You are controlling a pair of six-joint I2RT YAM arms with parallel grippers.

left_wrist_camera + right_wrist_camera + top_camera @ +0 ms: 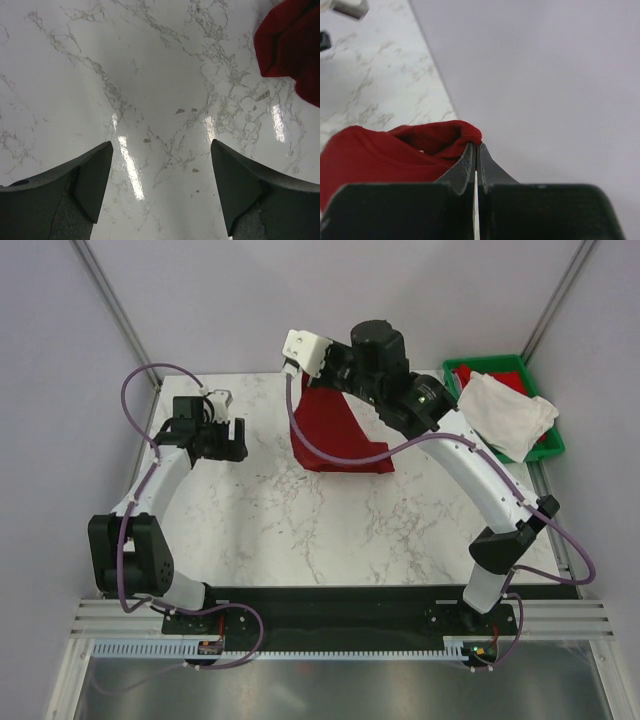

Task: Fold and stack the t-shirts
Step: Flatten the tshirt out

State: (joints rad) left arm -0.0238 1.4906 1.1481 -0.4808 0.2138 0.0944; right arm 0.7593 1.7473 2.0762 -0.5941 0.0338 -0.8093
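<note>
While the right gripper (pixel 476 148) has its jaws pressed together on a bunched fold of the dark red t-shirt (pixel 338 432), that fold sits near the middle of the table's (pixel 300 530) far edge. Rest of the red cloth spreads from the pinch toward the table's middle and right, its lower edge lying on the marble. Left gripper (pixel 160 150) hangs over bare marble near the far left corner, jaws wide apart, nothing between them; a corner of the red cloth shows top right in its wrist view, apart from the fingers. Off-white t-shirt (pixel 508 410) lies crumpled in the green bin (pixel 462 367) at the far right corner, draping over the bin's right rim.
</note>
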